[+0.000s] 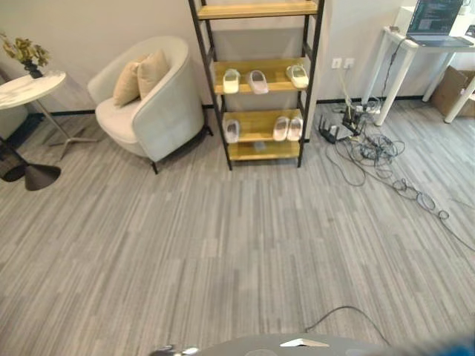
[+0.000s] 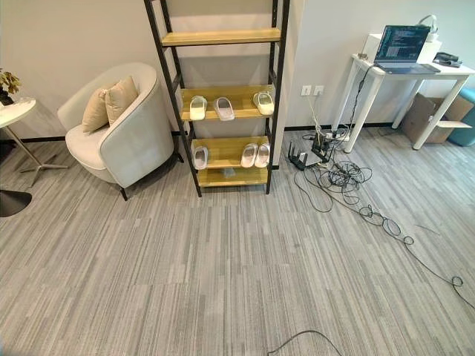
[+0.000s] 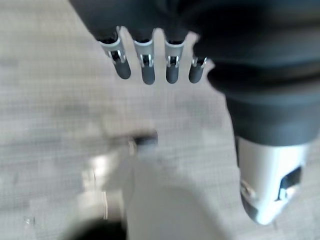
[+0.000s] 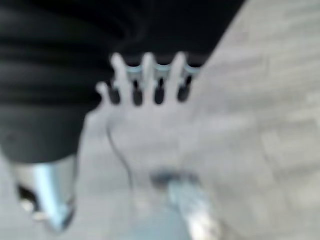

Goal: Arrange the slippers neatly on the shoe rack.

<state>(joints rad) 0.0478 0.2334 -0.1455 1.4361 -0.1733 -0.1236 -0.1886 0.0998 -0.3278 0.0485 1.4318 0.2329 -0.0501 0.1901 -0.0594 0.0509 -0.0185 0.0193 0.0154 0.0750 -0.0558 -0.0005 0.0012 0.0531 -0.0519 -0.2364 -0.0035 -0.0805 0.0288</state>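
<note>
From the head views, six pale slippers are sitting on the rack: three on the middle shelf, three on the shelf below, beside an armchair. In the left wrist view, the left hand is hanging over the floor with fingers straight and holding nothing. In the right wrist view, the right hand is doing the same, fingers relaxed and empty.

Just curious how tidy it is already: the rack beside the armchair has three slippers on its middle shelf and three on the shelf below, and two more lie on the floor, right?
Not quite: no slippers lie on the floor. The right eye view shows three slippers on the rack's middle shelf and three on the shelf below, beside the armchair.
</note>
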